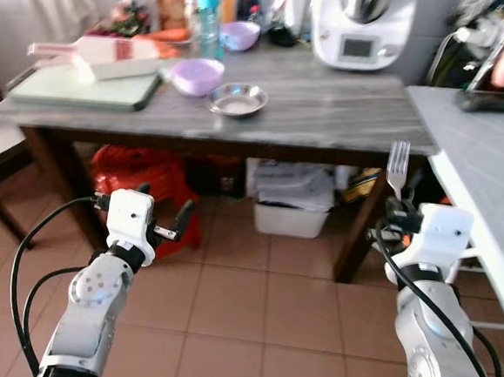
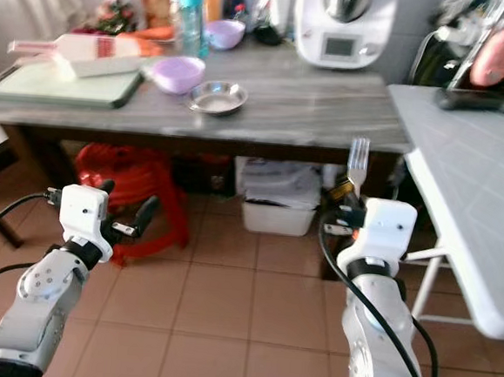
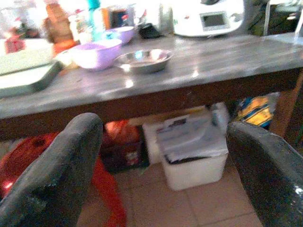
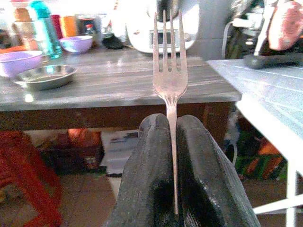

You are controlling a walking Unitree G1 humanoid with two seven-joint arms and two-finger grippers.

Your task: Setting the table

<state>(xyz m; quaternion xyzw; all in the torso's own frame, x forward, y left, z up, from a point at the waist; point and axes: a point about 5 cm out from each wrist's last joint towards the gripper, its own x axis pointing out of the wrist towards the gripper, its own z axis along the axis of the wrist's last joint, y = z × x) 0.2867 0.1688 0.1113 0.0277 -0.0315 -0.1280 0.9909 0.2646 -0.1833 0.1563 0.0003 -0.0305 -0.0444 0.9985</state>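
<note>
Nearest, on the right, the right gripper [image 1: 395,219] has its fingers pinched tight on the handle of a fork [image 1: 398,168], held upright with tines up, short of the table's near edge; on the left, the left gripper [image 1: 161,209] hangs with fingers spread wide, holding nothing; farther off, the grey table [image 1: 346,109] carries a steel dish [image 1: 238,99] and a purple bowl [image 1: 197,75] toward its left; judging by this, the fork is not yet laid and most of the setting remains.
</note>
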